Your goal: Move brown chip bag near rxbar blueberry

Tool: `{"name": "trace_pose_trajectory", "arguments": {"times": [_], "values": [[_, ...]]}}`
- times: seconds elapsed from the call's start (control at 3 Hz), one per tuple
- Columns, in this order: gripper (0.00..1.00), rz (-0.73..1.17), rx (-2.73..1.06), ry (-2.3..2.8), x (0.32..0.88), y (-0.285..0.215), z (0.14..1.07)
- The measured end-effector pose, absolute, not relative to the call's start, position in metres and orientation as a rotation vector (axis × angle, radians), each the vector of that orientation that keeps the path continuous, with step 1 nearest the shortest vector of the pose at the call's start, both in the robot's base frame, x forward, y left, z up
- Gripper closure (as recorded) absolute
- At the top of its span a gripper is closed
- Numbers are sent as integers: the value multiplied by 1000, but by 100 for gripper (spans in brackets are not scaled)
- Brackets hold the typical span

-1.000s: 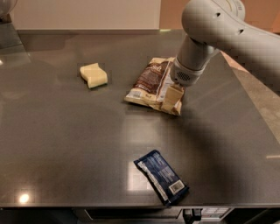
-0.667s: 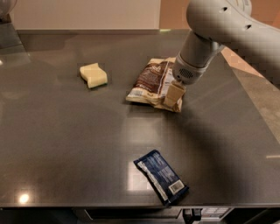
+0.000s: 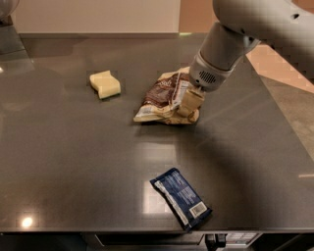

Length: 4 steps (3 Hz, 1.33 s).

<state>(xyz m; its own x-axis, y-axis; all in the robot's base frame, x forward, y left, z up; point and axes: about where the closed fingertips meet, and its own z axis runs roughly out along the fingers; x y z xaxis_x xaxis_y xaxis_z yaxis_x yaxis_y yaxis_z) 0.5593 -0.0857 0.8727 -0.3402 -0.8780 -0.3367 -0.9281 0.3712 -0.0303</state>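
Camera view: a dark grey, glossy table (image 3: 73,162) stands before a pale wall (image 3: 98,14), with floor (image 3: 294,98) visible past its right edge. The pincer (image 3: 189,105) is lowered onto the right end of the brown chip bag (image 3: 162,95), which lies near the table's middle; it is clamped on the bag. A pale yellow sponge (image 3: 105,84) lies left of the bag, apart from it. The rxbar blueberry (image 3: 180,197) lies by the front edge, well apart from the bag, with bare table between them.
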Motion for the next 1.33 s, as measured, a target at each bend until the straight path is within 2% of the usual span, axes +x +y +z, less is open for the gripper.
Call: {"name": "trace_pose_trajectory", "arguments": {"times": [0.33, 1.0, 1.33], "values": [[100, 272, -1665, 2297, 531, -70, 883], [100, 300, -1749, 2276, 471, -75, 889], [88, 317, -1771, 2274, 453, -81, 888]]}}
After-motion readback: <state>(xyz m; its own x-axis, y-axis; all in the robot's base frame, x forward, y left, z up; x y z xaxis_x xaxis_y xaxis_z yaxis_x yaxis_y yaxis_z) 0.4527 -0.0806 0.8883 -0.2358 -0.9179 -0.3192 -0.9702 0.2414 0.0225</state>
